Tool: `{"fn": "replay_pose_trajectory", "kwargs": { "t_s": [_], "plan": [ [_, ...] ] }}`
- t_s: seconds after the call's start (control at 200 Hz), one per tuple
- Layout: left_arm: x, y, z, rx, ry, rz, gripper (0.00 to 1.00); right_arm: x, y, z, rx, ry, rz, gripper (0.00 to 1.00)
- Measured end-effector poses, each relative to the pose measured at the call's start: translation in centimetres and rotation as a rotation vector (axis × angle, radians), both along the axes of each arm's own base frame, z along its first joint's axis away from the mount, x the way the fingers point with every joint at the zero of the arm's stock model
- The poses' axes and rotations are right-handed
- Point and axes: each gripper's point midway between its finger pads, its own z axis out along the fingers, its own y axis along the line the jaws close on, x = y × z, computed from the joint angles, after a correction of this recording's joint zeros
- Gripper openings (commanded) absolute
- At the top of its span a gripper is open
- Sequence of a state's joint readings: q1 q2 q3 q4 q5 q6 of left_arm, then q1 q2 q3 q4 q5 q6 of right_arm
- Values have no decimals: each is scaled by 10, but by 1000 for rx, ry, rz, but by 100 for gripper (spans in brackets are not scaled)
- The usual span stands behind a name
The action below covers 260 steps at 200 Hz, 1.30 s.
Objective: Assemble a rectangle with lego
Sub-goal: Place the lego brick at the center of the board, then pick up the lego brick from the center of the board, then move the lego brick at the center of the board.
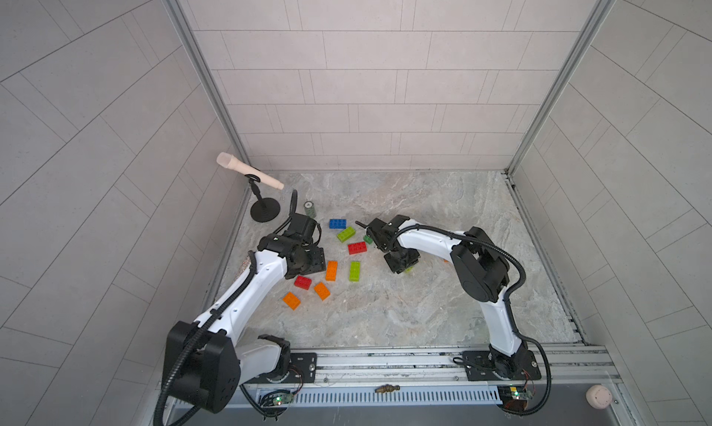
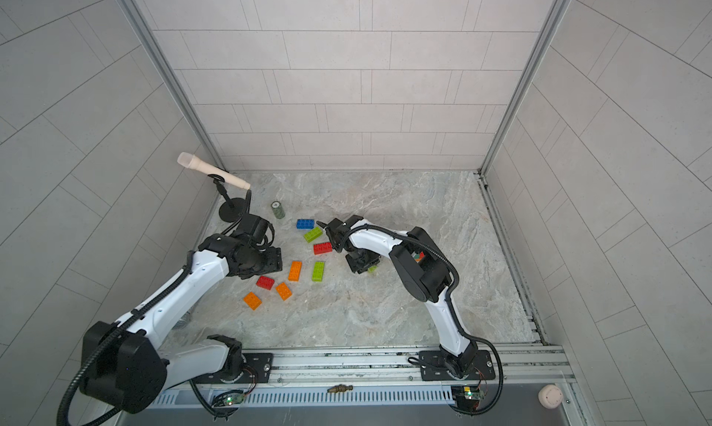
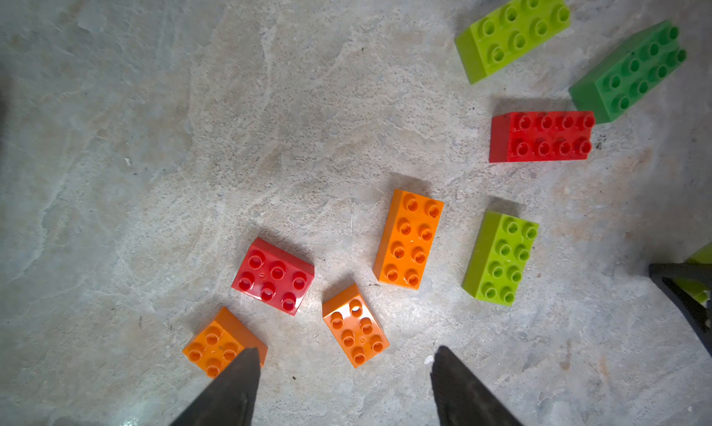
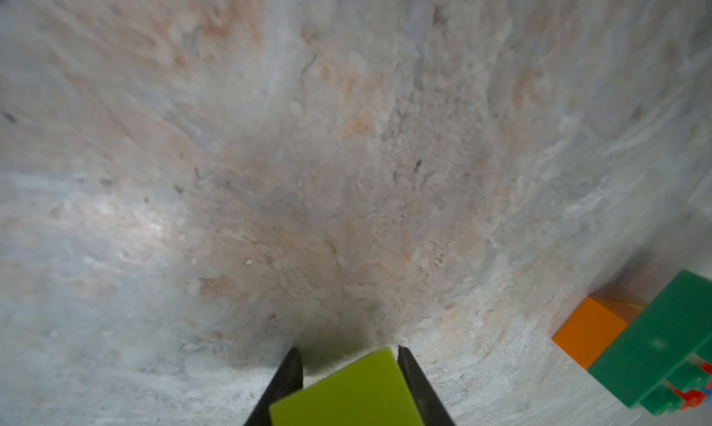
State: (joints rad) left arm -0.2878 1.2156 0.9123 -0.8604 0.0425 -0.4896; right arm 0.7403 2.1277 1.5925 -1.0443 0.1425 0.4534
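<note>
lego [image 1: 357,248]: loose bricks scattered mid-desk [image 1: 424,308], blue/lime/red/orange | lime brick [image 4: 346,393] clamped in R pincer [image 4: 346,356], close to desk | green-orange stack [image 4: 662,335] nearby | L pincer [image 3: 345,351] apart, holds nothing, near orange bricks [image 3: 354,325]

The marbled surface [image 1: 424,308] carries 3 orange bricks [image 1: 331,270], 2 red bricks [image 1: 357,248], 2 lime bricks [image 1: 355,271], 1 blue brick [image 1: 337,223], 1 dark green brick [image 3: 628,73], a small green cylinder [image 1: 310,209] and a microphone stand [image 1: 265,212]
</note>
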Motion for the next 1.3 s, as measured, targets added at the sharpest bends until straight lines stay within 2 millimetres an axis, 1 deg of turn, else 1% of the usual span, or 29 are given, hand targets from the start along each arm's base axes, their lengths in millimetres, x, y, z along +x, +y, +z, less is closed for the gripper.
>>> {"fn": "replay_pose_trajectory", "kwargs": {
  "t_s": [0.145,0.26,0.45,0.525,0.615,0.756,0.821,0.941,1.101,1.211,1.301],
  "plan": [
    [-10,5,-7,19,37,19,79,0,1,1,5,4,1,52],
    [-21,7,-14,17,62,36,80,0,4,1,18,10,2,57],
    [-35,1,-27,4,95,42,81,-2,9,4,69,21,-15,59],
    [-40,-3,-33,1,107,33,81,-5,8,12,111,7,-39,59],
    [-42,-9,-41,0,121,25,80,-5,-3,29,144,-32,-81,59],
    [-36,-19,-54,3,140,12,79,1,-18,55,196,-118,-147,59],
    [-34,-22,-59,4,145,9,77,1,-20,59,212,-137,-162,58],
    [-30,-26,-69,4,152,8,73,-2,-18,52,222,-138,-177,58],
    [-31,-29,-83,3,171,4,66,-8,-21,43,212,-120,-183,57],
    [-32,-30,-91,3,184,-1,64,-10,-23,39,203,-104,-162,58],
    [-34,-33,-96,-2,192,-8,61,-11,-22,32,192,-83,-140,58]
  ]
}}
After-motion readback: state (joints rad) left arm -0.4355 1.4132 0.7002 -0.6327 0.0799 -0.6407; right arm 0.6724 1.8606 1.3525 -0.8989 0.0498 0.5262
